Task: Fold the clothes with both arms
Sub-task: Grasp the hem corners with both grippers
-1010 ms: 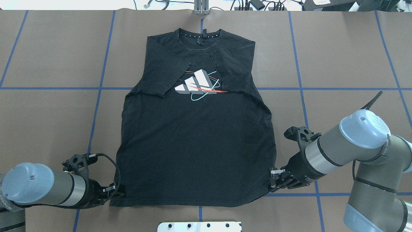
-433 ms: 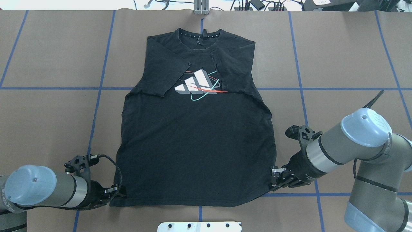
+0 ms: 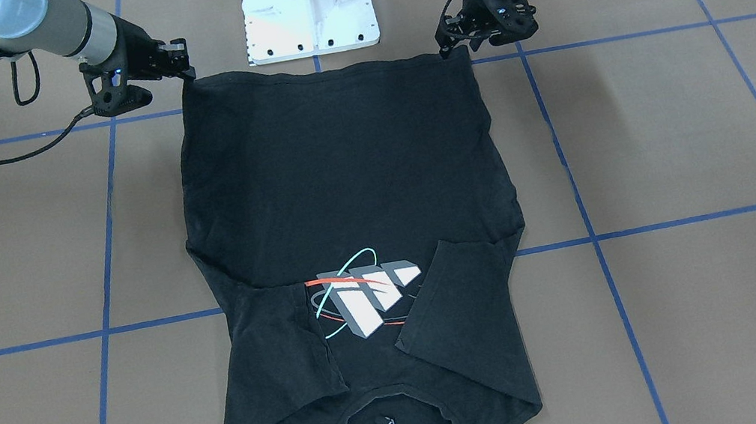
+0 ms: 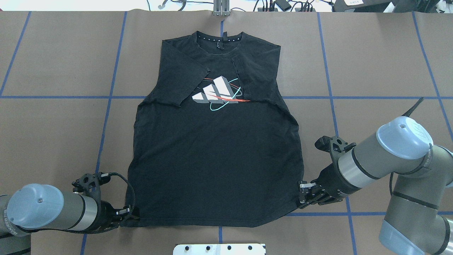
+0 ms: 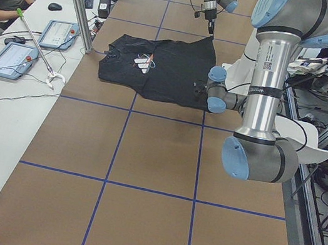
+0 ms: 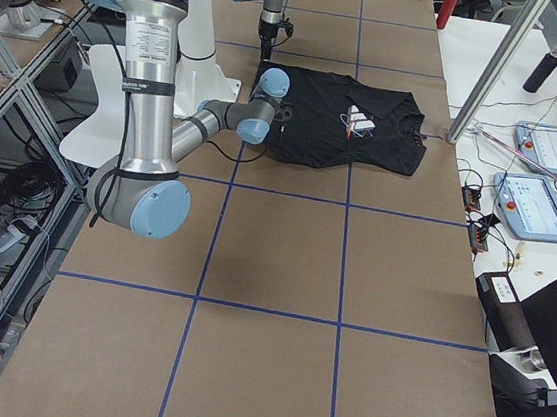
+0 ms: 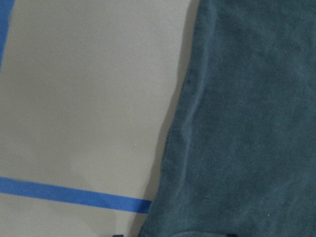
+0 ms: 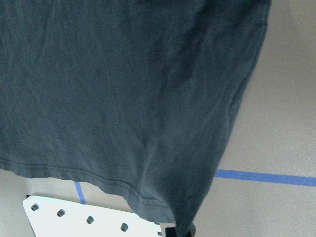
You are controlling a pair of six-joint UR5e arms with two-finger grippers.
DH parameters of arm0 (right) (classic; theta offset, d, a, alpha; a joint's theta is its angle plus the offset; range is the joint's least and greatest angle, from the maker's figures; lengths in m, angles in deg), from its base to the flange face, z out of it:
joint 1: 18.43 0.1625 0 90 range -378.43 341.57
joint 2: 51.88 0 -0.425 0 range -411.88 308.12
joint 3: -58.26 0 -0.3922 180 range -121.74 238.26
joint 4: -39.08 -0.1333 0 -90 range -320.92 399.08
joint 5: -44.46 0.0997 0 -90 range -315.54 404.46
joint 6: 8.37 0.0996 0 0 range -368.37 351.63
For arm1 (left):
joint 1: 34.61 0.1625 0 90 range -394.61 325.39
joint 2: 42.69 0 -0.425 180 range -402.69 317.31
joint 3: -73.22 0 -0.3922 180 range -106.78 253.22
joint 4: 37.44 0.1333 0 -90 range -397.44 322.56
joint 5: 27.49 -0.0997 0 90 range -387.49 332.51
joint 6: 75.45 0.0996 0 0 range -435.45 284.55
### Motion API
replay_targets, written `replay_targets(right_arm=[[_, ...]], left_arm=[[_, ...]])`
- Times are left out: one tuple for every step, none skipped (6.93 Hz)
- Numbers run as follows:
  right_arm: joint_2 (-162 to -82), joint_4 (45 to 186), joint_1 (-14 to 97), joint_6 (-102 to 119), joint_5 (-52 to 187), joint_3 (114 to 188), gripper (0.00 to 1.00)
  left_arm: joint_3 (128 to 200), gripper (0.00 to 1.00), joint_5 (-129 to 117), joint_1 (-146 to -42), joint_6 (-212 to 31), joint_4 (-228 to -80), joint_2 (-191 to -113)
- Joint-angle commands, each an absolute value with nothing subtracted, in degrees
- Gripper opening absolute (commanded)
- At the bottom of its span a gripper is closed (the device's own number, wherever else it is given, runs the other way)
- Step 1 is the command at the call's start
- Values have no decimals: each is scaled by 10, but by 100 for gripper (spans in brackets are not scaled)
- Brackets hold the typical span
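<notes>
**Shirt.** A black short-sleeved T-shirt [image 4: 212, 159] is laid flat, front up, at the middle of the brown worktop [image 4: 53, 124], which is divided into squares by blue tape lines [image 4: 106, 117]. The collar [image 4: 219, 44] is turned towards the far edge and the hem towards the robot, just beyond the white base plate [image 4: 219, 249]. Both sleeves are folded inward over the chest: one [image 4: 180, 81] lies on the robot's left and the other [image 4: 258, 78] on its right. Between them a white-grey block logo [image 4: 216, 94], crossed by orange and teal ellipses, is partly covered at both sides. The body is smooth, with only slight wrinkles near the side seams, and the hem runs almost straight from the left corner, then bends up to the raised right corner.

**Arms.** The left arm [image 4: 53, 212] is stretched low across the worktop from the near left, its forearm nearly level. The left tool [image 4: 129, 214] is set at the hem's left corner, touching the cloth. Its fingers are spread at the cloth's edge. The right arm [image 4: 371, 159] is bent at the elbow and angled down from the near right. The right tool [image 4: 301, 195] is pressed together on the hem's right corner. In the right wrist view the cloth is seen drawn up to the fingertip, with creases spreading from that point.
</notes>
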State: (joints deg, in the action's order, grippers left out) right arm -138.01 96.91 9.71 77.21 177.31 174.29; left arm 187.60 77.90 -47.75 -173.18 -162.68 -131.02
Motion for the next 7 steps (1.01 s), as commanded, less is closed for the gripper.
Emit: replay_targets(right_arm=[[-1380, 969, 99, 772, 1774, 1743, 0], [-1380, 969, 100, 771, 1774, 1743, 0], [-1381, 969, 100, 771, 1774, 1743, 0], [-1380, 969, 100, 772, 1774, 1743, 0], [-1380, 969, 100, 772, 1774, 1743, 0], [-1380, 969, 101, 772, 1774, 1744, 0], [-1381, 969, 103, 772, 1774, 1744, 0]], left_arm=[[1874, 70, 779, -473, -1732, -1627, -1311], [1871, 69, 779, -469, -1736, -1627, -1312], [1871, 67, 779, -469, -1736, -1627, -1312], [1871, 64, 779, -469, -1736, -1627, -1311], [1871, 59, 779, -469, -1736, -1627, -1311], [1871, 51, 779, -469, -1736, -1627, -1311], [1871, 39, 779, -469, -1736, -1627, -1311]])
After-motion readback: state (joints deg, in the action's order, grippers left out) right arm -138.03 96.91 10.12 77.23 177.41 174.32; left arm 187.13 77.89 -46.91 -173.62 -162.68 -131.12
